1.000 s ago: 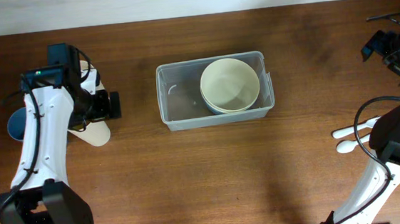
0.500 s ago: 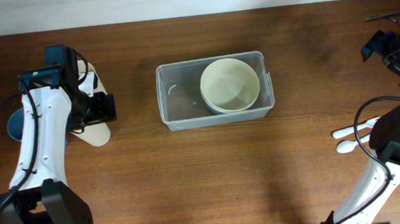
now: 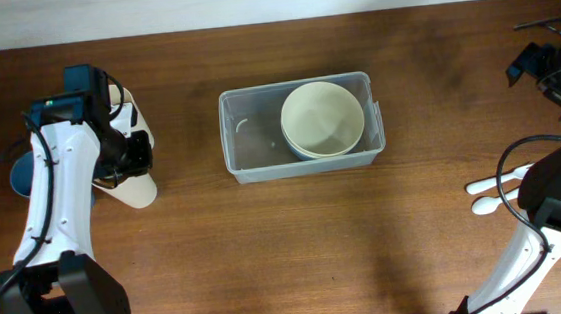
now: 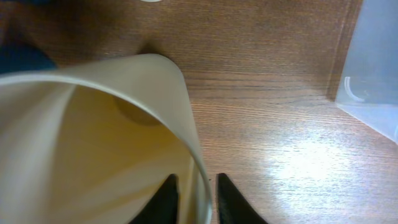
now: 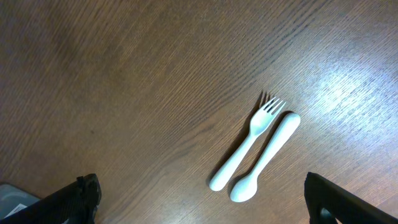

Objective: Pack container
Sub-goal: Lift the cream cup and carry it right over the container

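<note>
The clear container (image 3: 252,142) stands at the middle of the table with a stack of cream bowls (image 3: 323,119) in its right half; its corner shows in the left wrist view (image 4: 373,68). A cream cup (image 3: 134,187) lies to the container's left. My left gripper (image 4: 196,200) is closing on the cup's (image 4: 93,143) rim, one finger inside and one outside the wall. Wide open, my right gripper (image 5: 199,193) hangs above a white fork (image 5: 249,143) and a white spoon (image 5: 267,155), touching neither.
A blue cup (image 3: 21,174) sits behind my left arm at the table's left edge. The fork and spoon (image 3: 489,193) lie side by side at the right, partly under my right arm. Cables and my right gripper (image 3: 544,61) sit at the far right.
The left jaws are closing from wide open onto the cup's rim, and the gripper has barely moved. The right arm has not moved.
</note>
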You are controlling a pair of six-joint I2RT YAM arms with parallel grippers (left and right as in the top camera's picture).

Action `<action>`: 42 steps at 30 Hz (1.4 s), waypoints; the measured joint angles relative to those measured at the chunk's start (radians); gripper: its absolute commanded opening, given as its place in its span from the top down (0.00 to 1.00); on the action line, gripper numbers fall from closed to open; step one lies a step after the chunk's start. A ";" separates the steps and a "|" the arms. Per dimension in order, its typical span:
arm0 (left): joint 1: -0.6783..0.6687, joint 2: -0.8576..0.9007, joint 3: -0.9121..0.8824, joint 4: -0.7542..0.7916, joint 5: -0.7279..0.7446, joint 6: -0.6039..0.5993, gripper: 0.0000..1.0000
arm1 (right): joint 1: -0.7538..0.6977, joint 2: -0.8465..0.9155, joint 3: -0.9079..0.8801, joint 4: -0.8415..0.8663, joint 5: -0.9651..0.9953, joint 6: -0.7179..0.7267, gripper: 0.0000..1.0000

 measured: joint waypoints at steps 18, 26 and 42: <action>0.000 0.001 0.003 -0.079 -0.005 0.001 0.98 | 0.000 0.000 0.000 0.000 0.000 0.000 0.01; -0.003 0.005 0.122 -0.236 0.032 0.000 0.99 | 0.000 0.000 0.000 0.000 0.000 0.000 0.01; -0.340 -0.081 0.528 -0.113 0.087 -0.009 0.98 | 0.000 0.000 0.000 0.000 0.000 -0.001 0.01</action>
